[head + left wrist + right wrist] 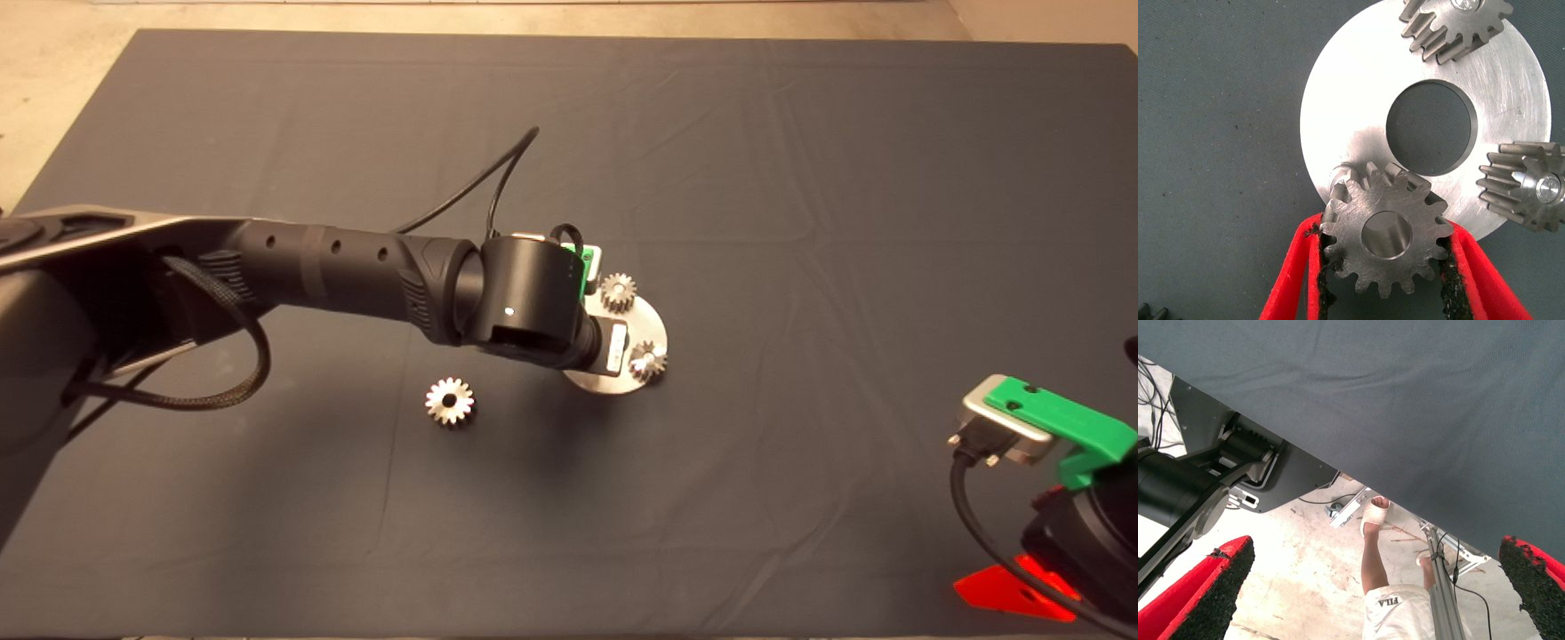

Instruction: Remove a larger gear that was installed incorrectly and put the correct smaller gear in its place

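Observation:
My left gripper (1383,230) is shut on the smaller gear (1355,217), a dull grey gear with a round centre hole. It holds the gear just over the edge of the round silver plate (1351,100), beside a short bare peg (1341,175) whose top shows next to the gear's teeth. In the head view the left wrist (533,298) hides the fingers and this gear. The larger gear (449,401), bright silver, lies flat on the mat left of the plate (652,327). My right gripper (1013,591) is parked at the lower right, open and empty.
Two other small gears (618,292) (648,360) sit on pegs on the plate; they also show in the left wrist view (1455,27) (1525,187). The plate has a large centre hole (1431,127). The right wrist view shows a person's leg (1378,553) beyond the mat's edge.

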You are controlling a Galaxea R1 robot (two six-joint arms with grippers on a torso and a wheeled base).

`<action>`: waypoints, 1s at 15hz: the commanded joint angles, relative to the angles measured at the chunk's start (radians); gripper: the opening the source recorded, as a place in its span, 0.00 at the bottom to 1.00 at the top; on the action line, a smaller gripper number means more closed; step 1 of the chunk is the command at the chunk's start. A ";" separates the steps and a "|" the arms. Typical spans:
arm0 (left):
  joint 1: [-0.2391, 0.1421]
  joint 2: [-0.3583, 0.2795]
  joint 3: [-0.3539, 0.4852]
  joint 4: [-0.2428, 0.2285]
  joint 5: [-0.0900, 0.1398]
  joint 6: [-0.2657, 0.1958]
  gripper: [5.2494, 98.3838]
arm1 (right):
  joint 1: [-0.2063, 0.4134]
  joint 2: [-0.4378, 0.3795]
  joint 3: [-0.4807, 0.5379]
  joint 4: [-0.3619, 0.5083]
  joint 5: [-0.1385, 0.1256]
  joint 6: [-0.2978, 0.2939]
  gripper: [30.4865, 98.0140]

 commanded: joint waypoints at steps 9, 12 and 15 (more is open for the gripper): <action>-0.022 0.005 -0.119 0.040 0.131 -0.018 0.28 | 0.012 0.002 0.003 0.031 -0.011 0.004 0.98; -0.020 -0.009 -0.101 0.038 0.131 -0.018 0.28 | 0.012 0.002 0.003 0.031 -0.011 0.004 0.98; -0.020 -0.013 -0.039 0.037 0.131 -0.029 0.28 | 0.012 0.003 0.003 0.032 -0.011 0.002 0.98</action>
